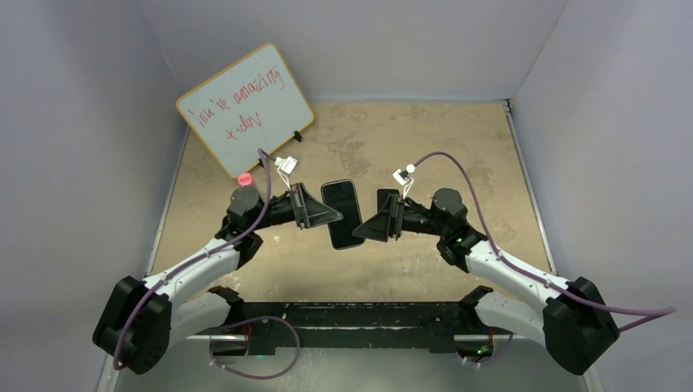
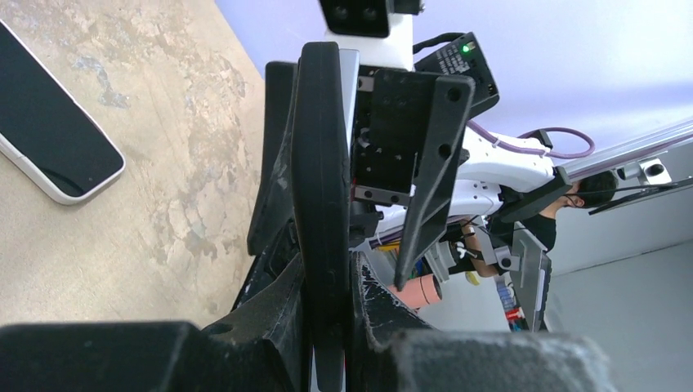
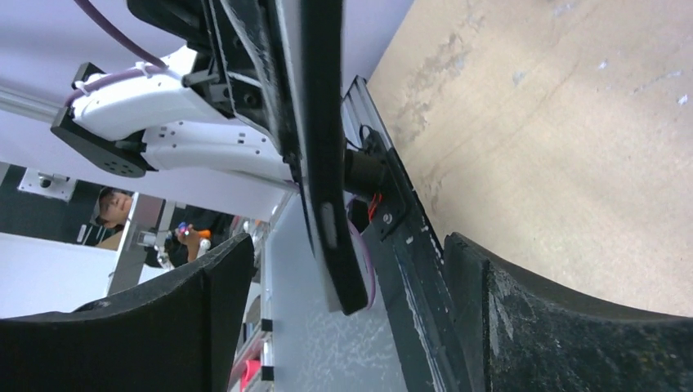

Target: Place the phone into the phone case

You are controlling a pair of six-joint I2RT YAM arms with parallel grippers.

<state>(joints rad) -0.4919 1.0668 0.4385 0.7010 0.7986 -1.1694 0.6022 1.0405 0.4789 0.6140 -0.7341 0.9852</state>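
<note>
My left gripper [image 1: 320, 214] is shut on the flat black phone case [image 1: 342, 214] and holds it level above the table. In the left wrist view the case [image 2: 323, 163] stands edge-on between my shut fingers [image 2: 323, 263]. My right gripper [image 1: 372, 229] is open, its jaws straddling the case's other edge. In the right wrist view the case [image 3: 323, 147] hangs edge-on between the spread jaws [image 3: 347, 253], touching neither. The phone [image 2: 49, 139], with a black screen and white rim, lies flat on the table. In the top view the phone [image 1: 387, 198] is partly hidden behind my right gripper.
A whiteboard [image 1: 245, 106] with red writing leans at the back left, with a pink cap [image 1: 243, 178] near its foot. Pale walls close in the tan table [image 1: 458, 155] on three sides. A black rail [image 1: 359, 314] runs along the near edge.
</note>
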